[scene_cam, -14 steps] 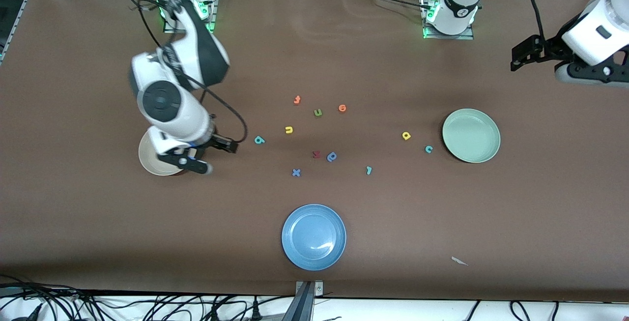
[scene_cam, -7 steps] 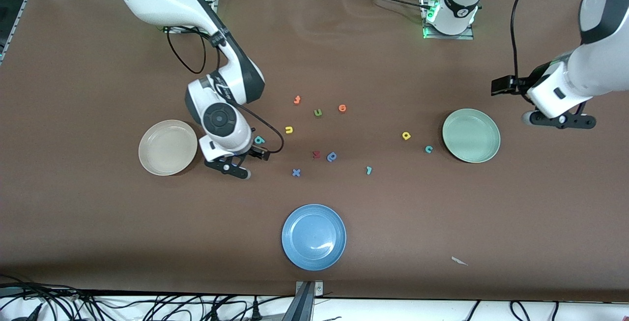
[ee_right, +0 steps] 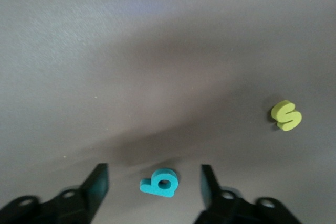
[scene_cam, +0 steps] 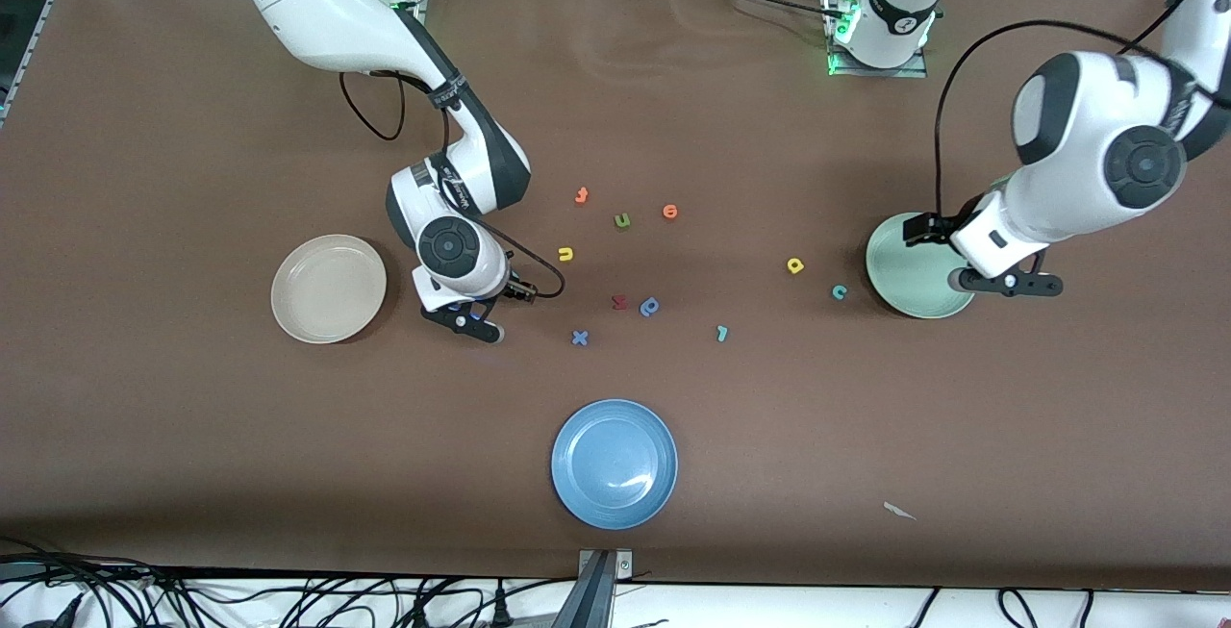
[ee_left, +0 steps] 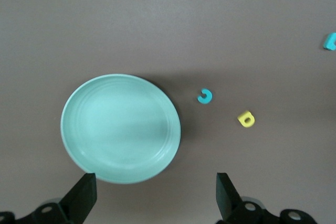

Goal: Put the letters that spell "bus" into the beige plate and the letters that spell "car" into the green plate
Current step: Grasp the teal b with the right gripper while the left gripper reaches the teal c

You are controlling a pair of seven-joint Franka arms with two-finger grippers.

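The teal b (ee_right: 160, 183) lies flat on the table between the open fingers of my right gripper (ee_right: 155, 184), which touch nothing. From the front the right gripper (scene_cam: 471, 323) hides the b, just beside the bare beige plate (scene_cam: 329, 288). A yellow letter (scene_cam: 565, 254) lies close by (ee_right: 286, 115). My left gripper (scene_cam: 1010, 284) hangs open and bare over the green plate's (scene_cam: 904, 263) rim. The left wrist view shows that gripper (ee_left: 154, 195) by the green plate (ee_left: 121, 128), with the teal c (ee_left: 205, 96), yellow a (ee_left: 245, 118) and teal r (ee_left: 331, 41) beside it.
Loose letters lie mid-table: an orange t (scene_cam: 581, 195), a green u (scene_cam: 622, 220), an orange o (scene_cam: 670, 213), a red letter (scene_cam: 619, 302), a darker blue looped letter (scene_cam: 650, 306) and a blue x (scene_cam: 579, 338). A blue plate (scene_cam: 614, 463) sits nearer the front camera.
My right gripper has moved from over the beige plate to straddle the teal b, and its fingers have narrowed. My left arm has come down toward the green plate.
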